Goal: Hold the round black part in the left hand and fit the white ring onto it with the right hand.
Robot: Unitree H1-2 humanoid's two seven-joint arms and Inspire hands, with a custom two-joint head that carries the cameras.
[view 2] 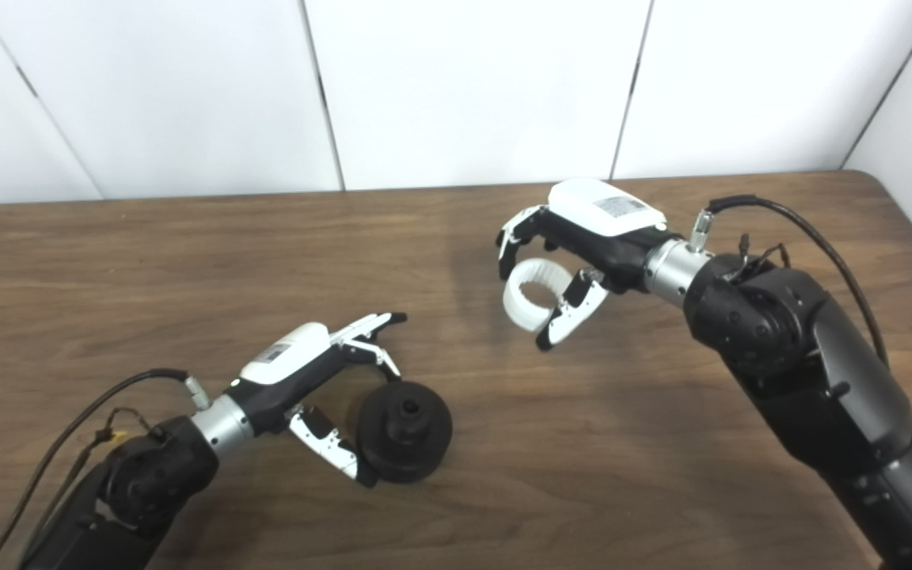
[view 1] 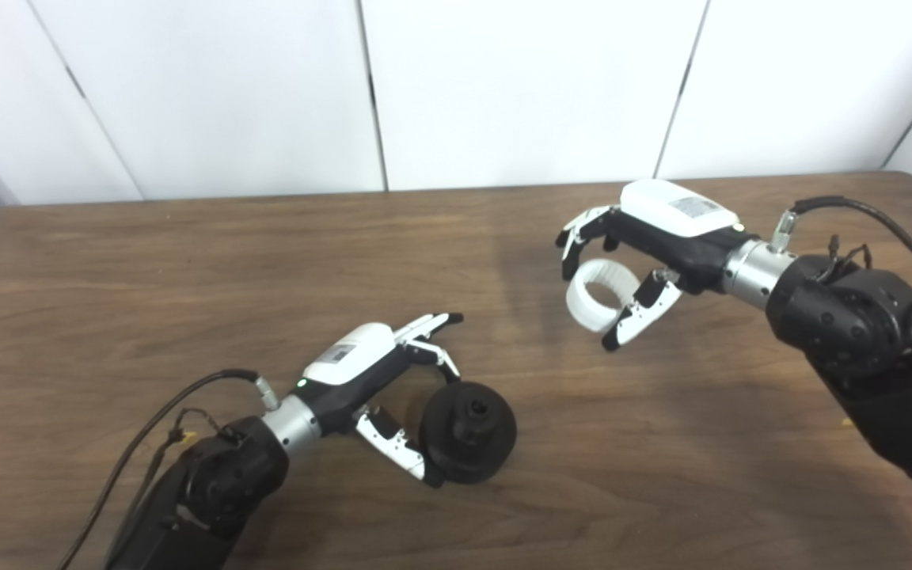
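Left hand [view 1: 381, 380] grips the round black part [view 1: 468, 431] low over the desk [view 1: 108, 277]. Right hand [view 2: 575, 245] clasps the white ring [view 2: 533, 294] aloft, well apart from it. Both views show the same; neither reveals whether the part touches the desk.

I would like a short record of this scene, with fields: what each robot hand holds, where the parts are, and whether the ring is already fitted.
left robot hand: shut on the round black part, low near the table
right robot hand: shut on the white ring, raised
parts: apart, ring up and to the right of the black part
ring fitted: not yet
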